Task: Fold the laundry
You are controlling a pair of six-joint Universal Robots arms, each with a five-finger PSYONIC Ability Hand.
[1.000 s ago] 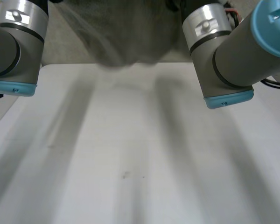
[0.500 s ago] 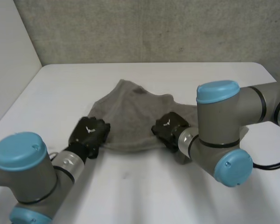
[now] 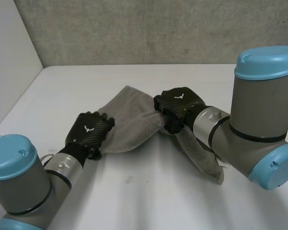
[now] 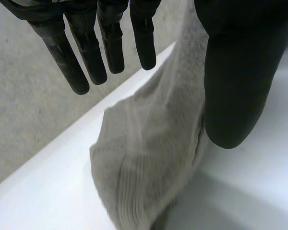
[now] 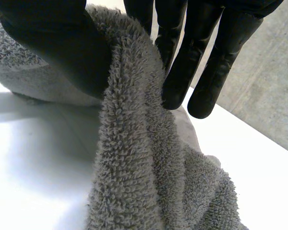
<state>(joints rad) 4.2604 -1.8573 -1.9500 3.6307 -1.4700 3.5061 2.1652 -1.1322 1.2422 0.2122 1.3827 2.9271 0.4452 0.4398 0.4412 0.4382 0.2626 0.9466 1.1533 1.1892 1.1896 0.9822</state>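
Towel (image 3: pixel 129 129) status: one grey terry cloth lies bunched across the middle of the white bench (image 3: pixel 134 201), between both arms, not yet folded.

Left robot hand (image 3: pixel 89 133): positioned at the end of the towel nearest the left arm. In the left wrist view the cloth runs up into the gap between the thumb (image 4: pixel 240 72) and the straight fingers (image 4: pixel 110 43), with the thumb lying against it. The cloth appears unclamped there, and the fold below the palm hangs just clear of the bench.

Right robot hand (image 3: pixel 178 106): raised above the bench at the opposite part of the towel. The right wrist view shows its thumb (image 5: pixel 53 43) pressing the thick pile against its fingers (image 5: pixel 182 72), so this robot hand is clamped on an edge of the towel. From that grip a long strip of cloth trails down beside the right arm and rests on the bench.

Purpose of the hold: a single pinch point lets the right arm lift the cloth, so bunching can drop out before any fold is made. The right grip appears to sit partway along the edge, which would explain the trailing strip.

Assessment: task is at an early stage. The next move likely requires spreading the towel flat. The loose strip could tuck under or catch on the right arm.
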